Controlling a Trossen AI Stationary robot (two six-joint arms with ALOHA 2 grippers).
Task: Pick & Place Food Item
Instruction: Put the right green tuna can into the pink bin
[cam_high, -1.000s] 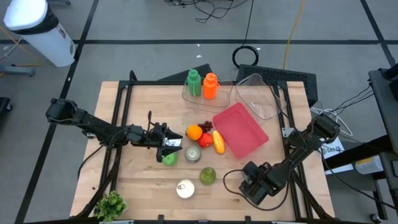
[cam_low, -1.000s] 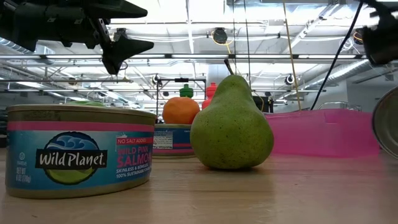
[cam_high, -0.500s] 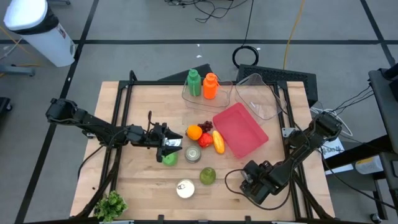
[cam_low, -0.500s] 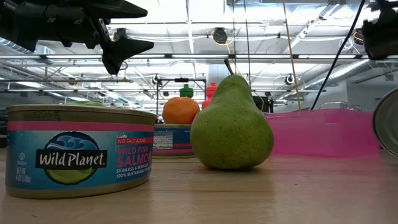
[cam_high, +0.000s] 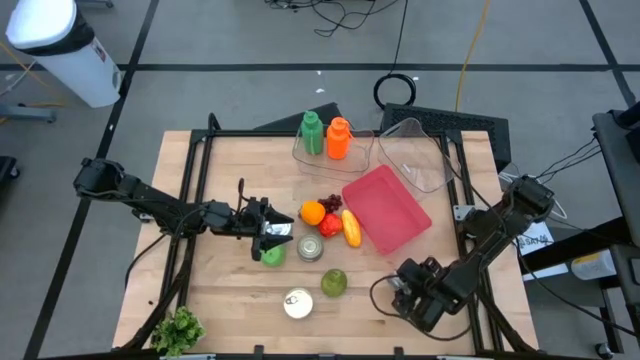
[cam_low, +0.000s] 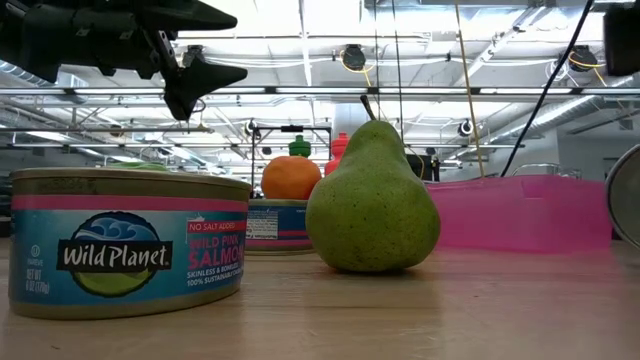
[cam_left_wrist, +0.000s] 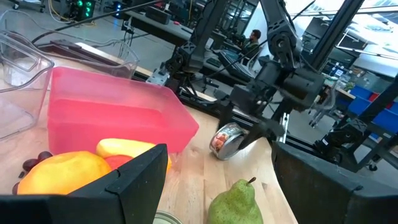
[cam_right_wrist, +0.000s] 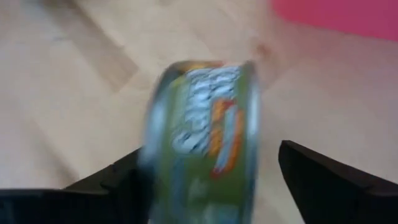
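Wooden tabletop (cam_high: 220, 290) carries our food; a can on its edge (cam_right_wrist: 202, 137) lies between the spread fingers of our right hand (cam_high: 412, 298), ungripped. Closing off-centre could roll it away. Left hand (cam_high: 268, 232) hovers open over the green item (cam_high: 272, 256)

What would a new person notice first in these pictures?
Probably the cluster of colourful food at the table's middle: an orange, a pear and a can, beside a pink tray. The left tool hovers open over a green item, while the right tool reaches low toward a can on its edge.
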